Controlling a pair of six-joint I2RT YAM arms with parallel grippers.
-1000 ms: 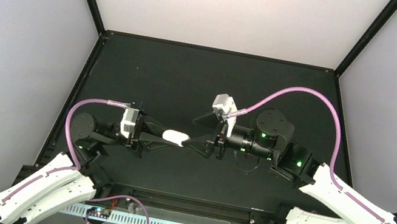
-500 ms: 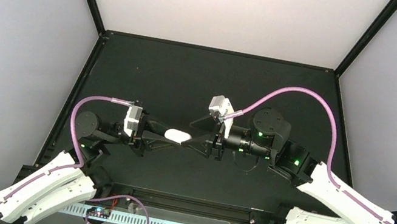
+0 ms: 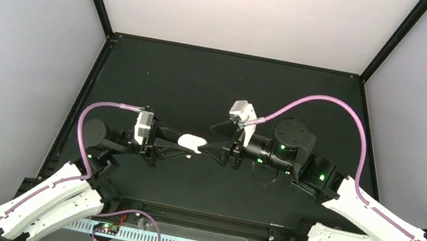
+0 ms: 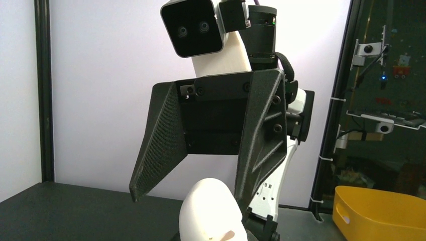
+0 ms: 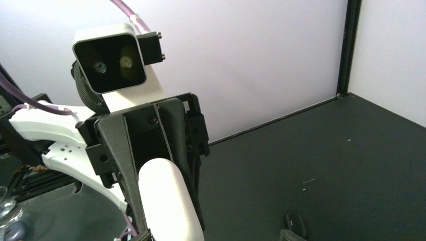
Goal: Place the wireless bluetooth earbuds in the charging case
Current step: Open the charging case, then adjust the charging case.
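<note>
Two arms meet above the middle of the worktop (image 3: 204, 85). The left end effector (image 3: 183, 143) is clamped on the white, pill-shaped charging case (image 3: 195, 144) and holds it clear of the surface, with the free end pointing right. In the right wrist view the case juts out from between the two left fingers, which press on its sides. The lid edge and openings inside show at the near end, so the case appears open.

The right end effector (image 3: 211, 148) faces it from the right. Its fingers are spread wide, their tips at or just beside the free end of the case. Whether they touch it cannot be told.

No earbud can be identified with certainty. A small dark shape shows in the right wrist view, but it is too small to tell what it is.

Step in hand, as judged: the case is being presented between the two arms, perhaps for a handover, before any bud is inserted. The task appears to be at an early stage.

The next move probably requires the right fingers to centre on the free end and close squarely. The left grip must stay firm, because the smooth, rounded shell could twist or slip out.
</note>
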